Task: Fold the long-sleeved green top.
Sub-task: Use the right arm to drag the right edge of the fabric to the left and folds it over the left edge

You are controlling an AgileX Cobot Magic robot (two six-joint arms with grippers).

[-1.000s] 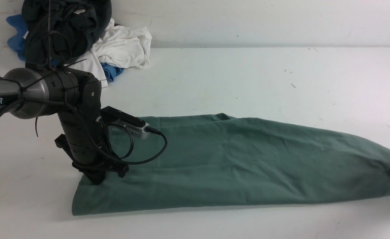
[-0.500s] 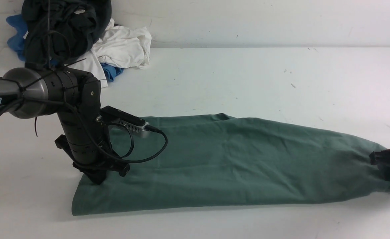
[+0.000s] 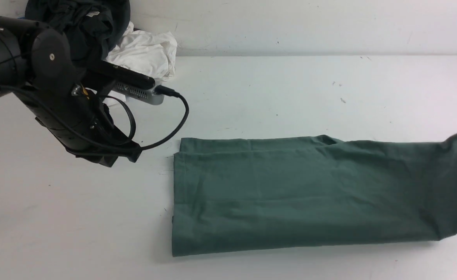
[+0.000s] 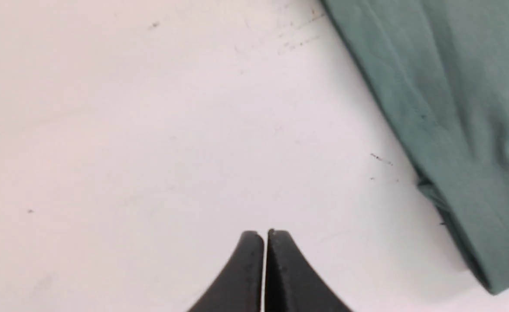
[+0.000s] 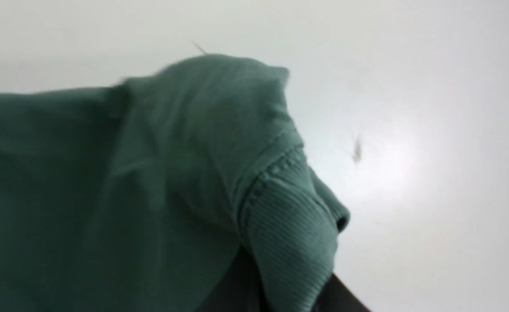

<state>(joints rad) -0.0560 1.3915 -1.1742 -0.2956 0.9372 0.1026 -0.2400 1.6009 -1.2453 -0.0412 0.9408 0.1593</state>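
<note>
Shirt status: the green long-sleeved top (image 3: 290,194) lies folded into a long strip on the white table (image 3: 271,89), its right end lifted off the surface. The right gripper (image 5: 276,299) is pinched on the ribbed cuff (image 5: 293,225). The left gripper (image 4: 264,260) hangs over bare table beside the top, jaws together, holding nothing.

My table (image 3: 275,89) is white and flat, with small dark specks. The green top (image 3: 290,190) lies folded lengthwise on its near half. A pile of black, white and blue clothes (image 3: 135,50) sits in its far left corner.
</note>
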